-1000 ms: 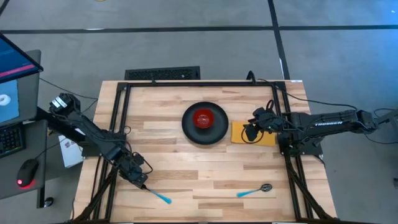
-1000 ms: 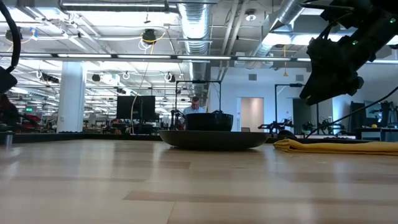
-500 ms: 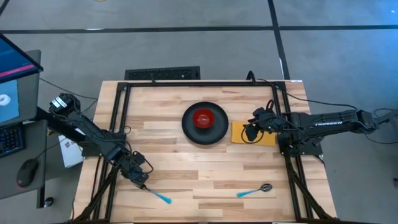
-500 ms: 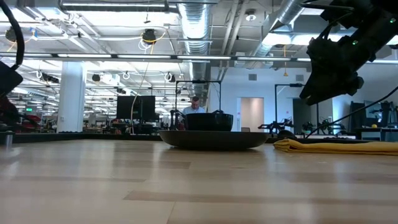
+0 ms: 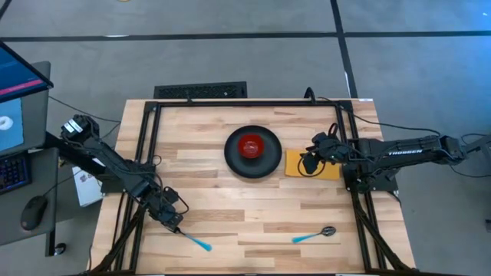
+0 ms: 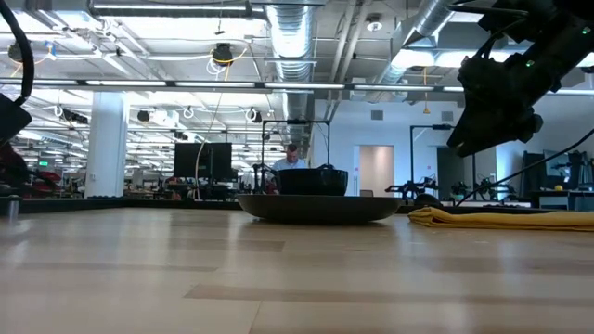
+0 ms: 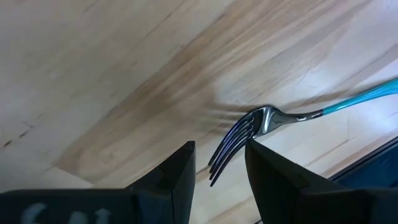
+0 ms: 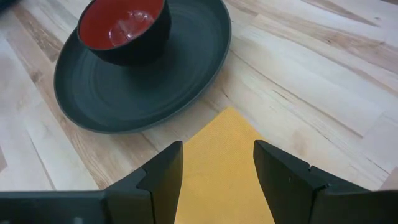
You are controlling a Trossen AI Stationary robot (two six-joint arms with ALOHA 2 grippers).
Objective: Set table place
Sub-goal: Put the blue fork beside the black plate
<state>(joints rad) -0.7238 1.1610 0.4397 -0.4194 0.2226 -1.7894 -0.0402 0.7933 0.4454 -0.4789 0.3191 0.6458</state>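
The black plate [image 5: 252, 152] lies mid-table with the red bowl [image 5: 251, 146] standing in it. The yellow napkin [image 5: 312, 165] lies flat to the plate's right. My right gripper [image 5: 307, 163] hovers open just above the napkin [image 8: 219, 143], facing the plate [image 8: 143, 68]. My left gripper [image 5: 177, 228] is low by the near left corner, open. Its fingers stand on either side of the tines [image 7: 231, 148] of the blue-handled fork [image 5: 196, 239], which lies flat on the table [image 5: 230, 199]. The blue-handled spoon [image 5: 314, 234] lies near the near edge, right of centre.
Black frame rails [image 5: 146, 153] run along the table's left and right sides under both arms. In the low view the right gripper [image 6: 492, 102] hangs over the napkin [image 6: 506, 219] beside the plate [image 6: 320, 206]. Bare wood lies between plate and cutlery. A desk with a monitor stands off the table's left.
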